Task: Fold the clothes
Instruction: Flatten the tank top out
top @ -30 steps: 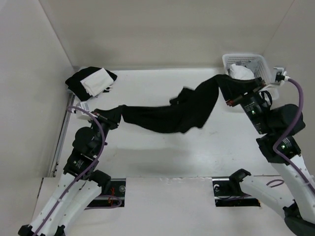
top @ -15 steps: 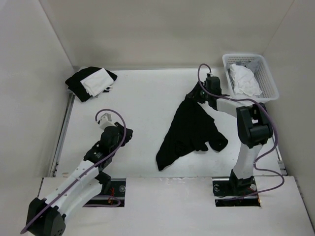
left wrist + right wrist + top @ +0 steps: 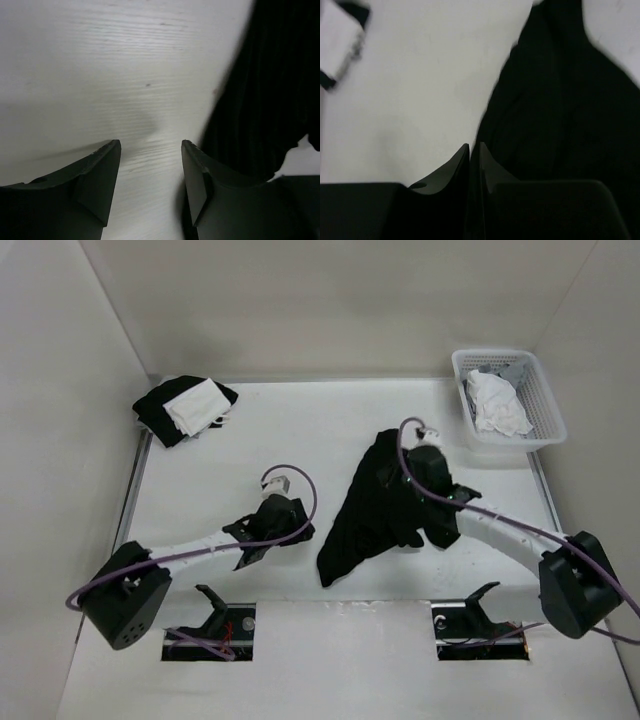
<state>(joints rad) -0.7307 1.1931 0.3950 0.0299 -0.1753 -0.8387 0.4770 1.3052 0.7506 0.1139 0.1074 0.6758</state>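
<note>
Surface: white table point(image 3: 300, 430) enclosed by plain pale walls on three sides.
Basket: white plastic basket point(image 3: 545, 390) in the far right corner of the table; it holds crumpled white garments point(image 3: 497, 405).
Far left corner: black bundle point(image 3: 155, 410) with a white cloth point(image 3: 195, 405) lying on top, well apart from both grippers.
Obstructions: bare table between the left gripper and the black top; the right arm lies across the top's right side.
Black top: the clothes point(image 3: 375, 510) lie crumpled right of table centre, in a long shape running from the far end toward the near edge.
Left gripper point(image 3: 150, 145): fingers spread, low over bare table, just beside the near left edge of the clothes.
Right gripper point(image 3: 474, 146): fingers almost pressed together at the left edge of the clothes near their far end; whether fabric is pinched between them cannot be told.
</note>
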